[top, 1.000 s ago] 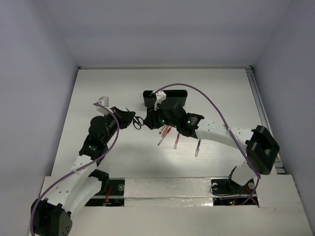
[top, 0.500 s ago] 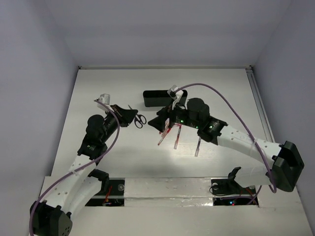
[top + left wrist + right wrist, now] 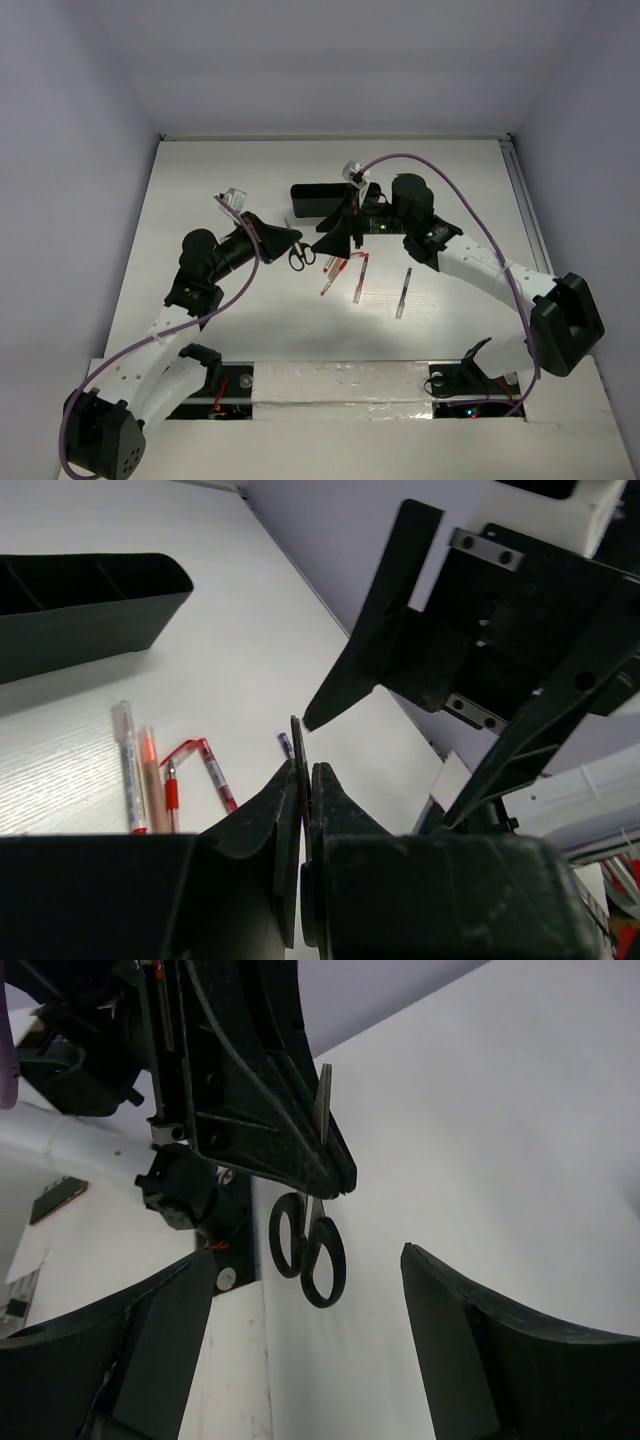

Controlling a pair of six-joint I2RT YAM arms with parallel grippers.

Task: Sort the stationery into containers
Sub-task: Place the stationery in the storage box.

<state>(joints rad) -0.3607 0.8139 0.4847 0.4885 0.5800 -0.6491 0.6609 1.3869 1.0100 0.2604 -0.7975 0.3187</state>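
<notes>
Pale lilac walls close in a white table (image 3: 200, 180), and the sorting looks to be at an early stage. The low black tray (image 3: 312, 194) sits at the upper middle of the overhead view. From none of these angles can I tell whether anything lies inside it.

The red-and-clear pens (image 3: 358, 278) lie loose on the table just below the tray, towards the centre of the frame. I count at least three, perhaps four, and one of them lies apart to the right. I cannot pick out an eraser anywhere.

Only the scissors (image 3: 300, 258) are off the surface. The left gripper (image 3: 297, 238) has its fingers pressed together on the blades. In the right wrist view the black handles hang down from it, at the middle of the frame. The right gripper (image 3: 328, 232) faces it from just beside, its jaws spread wide and holding nothing.

My guess is that a handover is being set up, or the left arm will carry the scissors to the tray. Either way, the scissors and every pen are not yet in the tray.
</notes>
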